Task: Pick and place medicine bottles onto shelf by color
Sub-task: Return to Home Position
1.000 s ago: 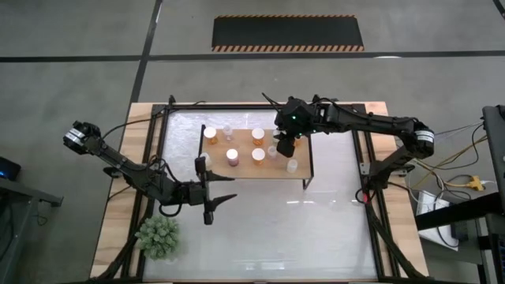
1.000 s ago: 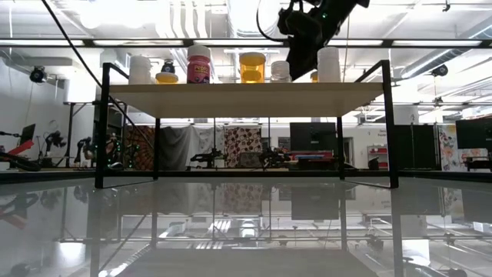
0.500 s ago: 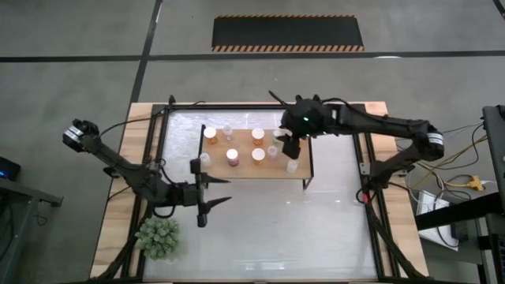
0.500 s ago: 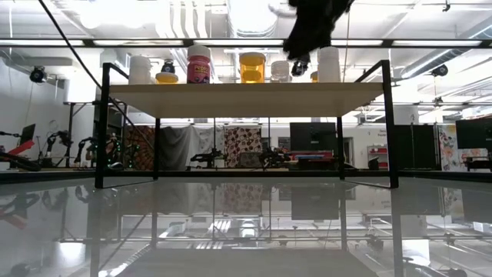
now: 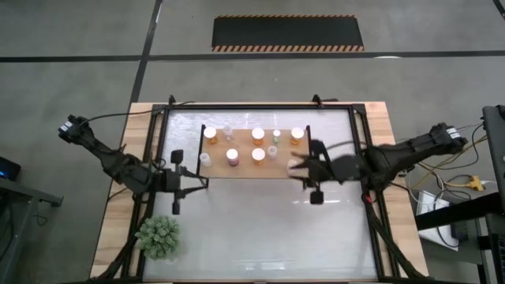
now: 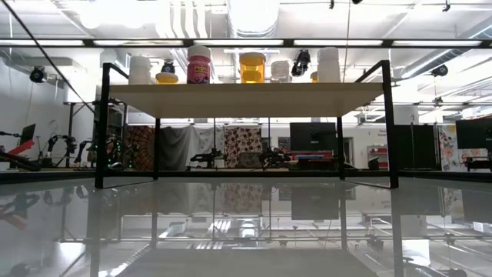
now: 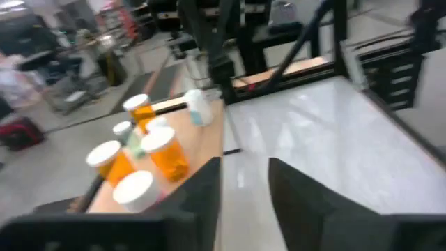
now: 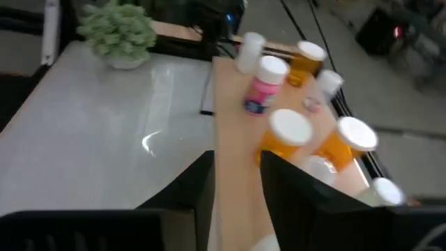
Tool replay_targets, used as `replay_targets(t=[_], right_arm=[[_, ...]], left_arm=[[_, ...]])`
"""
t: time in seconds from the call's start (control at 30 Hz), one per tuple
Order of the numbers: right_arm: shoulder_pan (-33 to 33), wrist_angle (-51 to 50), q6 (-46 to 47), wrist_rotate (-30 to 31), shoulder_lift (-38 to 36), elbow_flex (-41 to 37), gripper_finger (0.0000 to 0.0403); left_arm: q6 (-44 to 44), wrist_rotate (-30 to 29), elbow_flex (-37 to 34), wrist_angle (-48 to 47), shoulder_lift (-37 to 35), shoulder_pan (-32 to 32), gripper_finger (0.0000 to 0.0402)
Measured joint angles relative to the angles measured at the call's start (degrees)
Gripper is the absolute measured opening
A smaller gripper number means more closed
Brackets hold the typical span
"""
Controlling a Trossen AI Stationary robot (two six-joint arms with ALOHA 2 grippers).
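The shelf (image 5: 245, 170) is a light-wood board on black legs at the table's far middle; it also shows in the low view (image 6: 246, 98). Several white-capped bottles stand on it: orange ones (image 5: 258, 134), a pink one (image 5: 232, 156), white ones (image 5: 292, 164). They also show in the low view (image 6: 252, 68) and both wrist views (image 7: 167, 150) (image 8: 289, 136). My left gripper (image 5: 193, 181) (image 7: 244, 188) is open and empty, left of the shelf's near left corner. My right gripper (image 5: 304, 172) (image 8: 237, 181) is open and empty, at the shelf's near right corner.
A green spiky plant (image 5: 159, 237) stands at the table's near left corner and shows in the right wrist view (image 8: 118, 31). The glossy table top (image 5: 260, 229) lies bare near of the shelf. A black frame (image 5: 162, 150) runs around the top.
My right gripper has drawn back from above the shelf's far right part, toward the table's near and right side, and has left the low view. An orange bottle at the shelf's far right now shows. My left gripper has gone toward the table's left edge.
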Motion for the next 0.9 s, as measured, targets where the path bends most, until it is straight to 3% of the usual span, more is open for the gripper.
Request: replay_targets(t=[0.23,0.4,0.5,0.6,0.9], right_arm=[[4.56,12.05,-4.3,2.15,-6.3,-12.24,0.0061],[4.46,19.73,-8.37,1.76,-10.68,-18.48,0.0036],[4.46,26.0,-9.41,-2.31,-13.46,-22.31,0.0027],[4.48,32.46,-10.48,-5.39,-15.79,-27.53,0.002],[4.26,48.64,-13.4,-5.41,-24.97,-42.34,0.0011]], left_arm=[[2.69,13.79,-4.14,0.78,-7.38,7.92,0.0008],[6.27,22.71,-5.05,-2.02,-11.42,16.84,0.0003],[7.51,26.64,-5.03,-4.14,-14.24,20.66,0.0001],[8.39,27.84,-6.59,-4.36,-16.78,22.92,0.0001],[7.54,29.38,-16.81,4.77,-23.35,23.97,0.0001]])
